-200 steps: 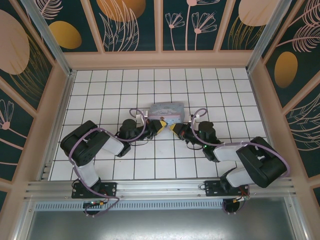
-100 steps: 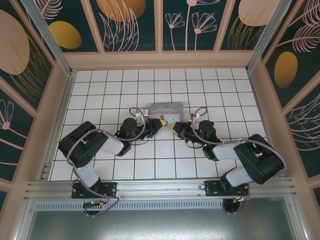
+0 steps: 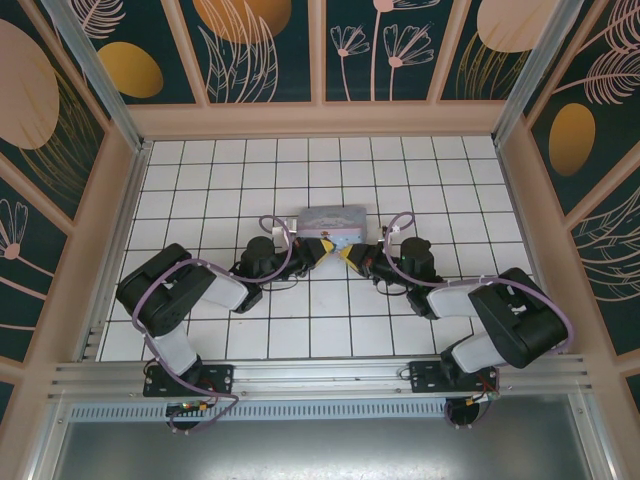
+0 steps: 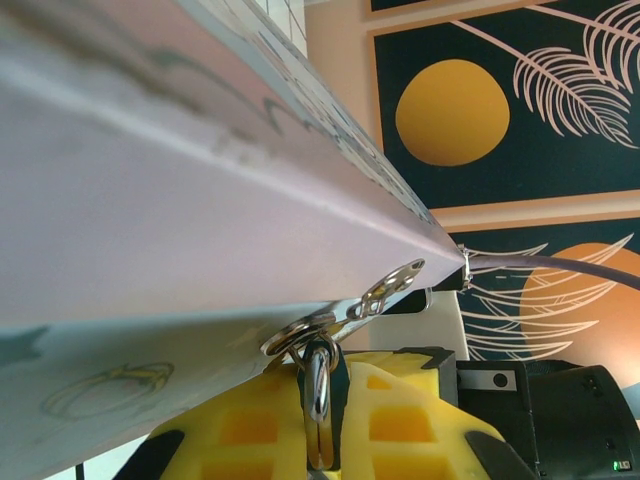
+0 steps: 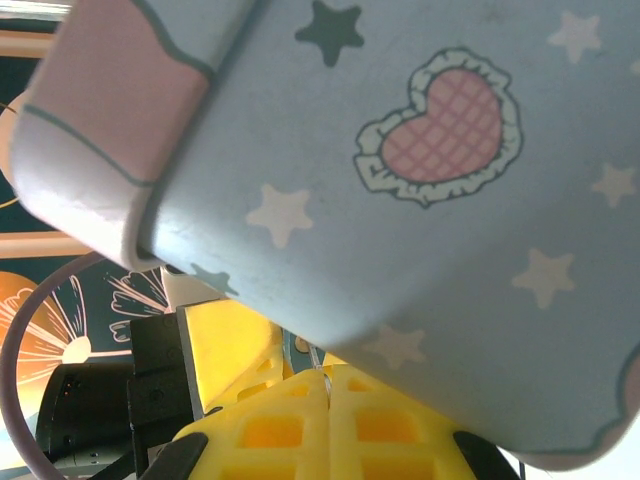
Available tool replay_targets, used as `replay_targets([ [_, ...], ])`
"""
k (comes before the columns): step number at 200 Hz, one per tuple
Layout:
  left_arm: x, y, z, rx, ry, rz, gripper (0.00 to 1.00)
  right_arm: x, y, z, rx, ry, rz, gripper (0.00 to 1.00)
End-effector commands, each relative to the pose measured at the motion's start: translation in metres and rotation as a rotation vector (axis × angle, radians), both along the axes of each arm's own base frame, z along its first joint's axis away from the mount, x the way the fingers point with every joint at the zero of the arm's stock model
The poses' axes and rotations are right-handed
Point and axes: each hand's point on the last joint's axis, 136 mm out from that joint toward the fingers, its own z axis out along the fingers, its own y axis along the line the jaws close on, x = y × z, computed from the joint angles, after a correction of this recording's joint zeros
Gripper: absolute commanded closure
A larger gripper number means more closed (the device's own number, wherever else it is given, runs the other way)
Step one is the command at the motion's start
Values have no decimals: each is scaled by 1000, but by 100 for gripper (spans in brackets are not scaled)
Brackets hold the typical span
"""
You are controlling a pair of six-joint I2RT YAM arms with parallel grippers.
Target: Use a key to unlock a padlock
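While the padlock is hanging from the clasp on the near side of the blue tin, the left gripper is squeezing it. The right gripper is pinching the thin key close by.

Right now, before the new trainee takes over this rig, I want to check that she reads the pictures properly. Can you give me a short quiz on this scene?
1. True or false: the left tool and the right tool both sit at the near side of the tin.
2. In the right wrist view, what is drawn on the tin? A. a pink heart and pale stars; B. a dog; C. a row of numbers.
3. Fill in: in the left wrist view, a metal loop hooked to the tin's clasp runs down between two ____ fingers.
Key: 1 true; 2 A; 3 yellow.
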Motion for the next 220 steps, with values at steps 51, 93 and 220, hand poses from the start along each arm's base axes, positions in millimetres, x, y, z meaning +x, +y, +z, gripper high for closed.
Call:
replay_targets([
  [51,-24,-10,35,-74,-50,-79,100,-1,3,24,32,-98,37,100],
  [93,-24,-6,41,-79,-71,-56,100,0,7,39,116,-77,33,100],
  [220,-27,-5,35,-59,-83,-61,100,2,33,65,245,-40,111,100],
])
